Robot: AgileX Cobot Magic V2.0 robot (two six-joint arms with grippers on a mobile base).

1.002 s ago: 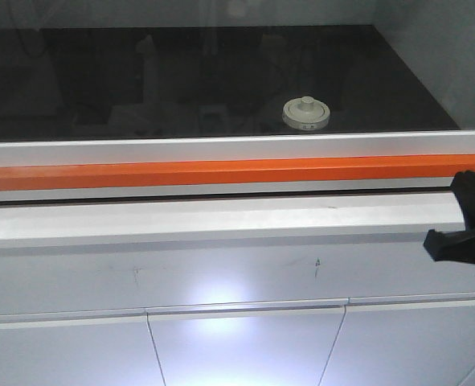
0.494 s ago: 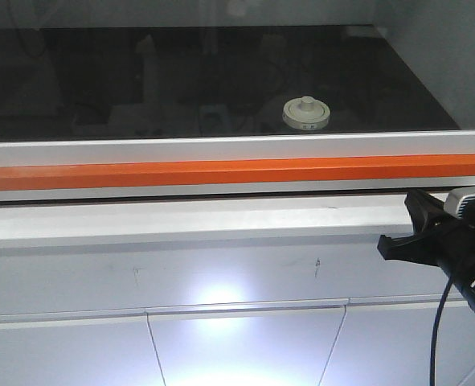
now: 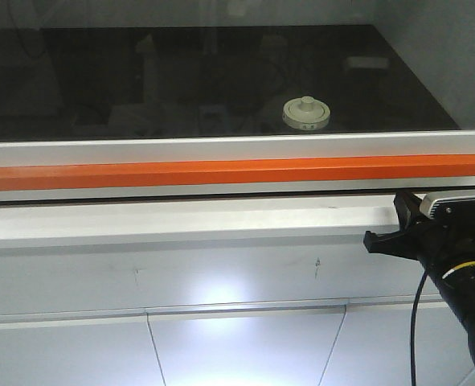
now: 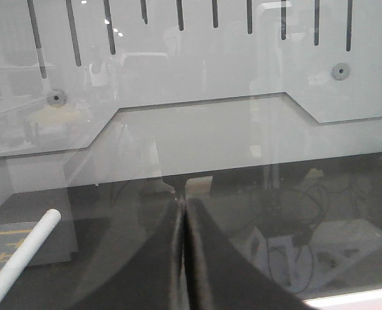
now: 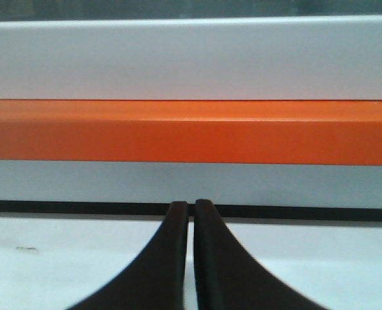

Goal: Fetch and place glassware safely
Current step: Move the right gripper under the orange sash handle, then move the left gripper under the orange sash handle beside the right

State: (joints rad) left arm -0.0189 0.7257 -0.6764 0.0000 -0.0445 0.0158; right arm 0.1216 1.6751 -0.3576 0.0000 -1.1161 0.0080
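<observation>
We see the lidded jar (image 3: 306, 113) on the dark surface (image 3: 141, 72) toward one o'clock, behind the orange bar (image 3: 221, 172). Our left gripper (image 4: 183, 205) and right gripper (image 5: 189, 208) are both clenched on nothing.

Lab: fume hood sash (image 3: 221, 149), slotted baffle (image 4: 197, 64).

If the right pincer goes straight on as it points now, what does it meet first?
Likely the white frame strip just below the orange bar; the shut right pincer points at it in the wrist view. Depth is unclear. The lidded glass jar lies beyond.
</observation>
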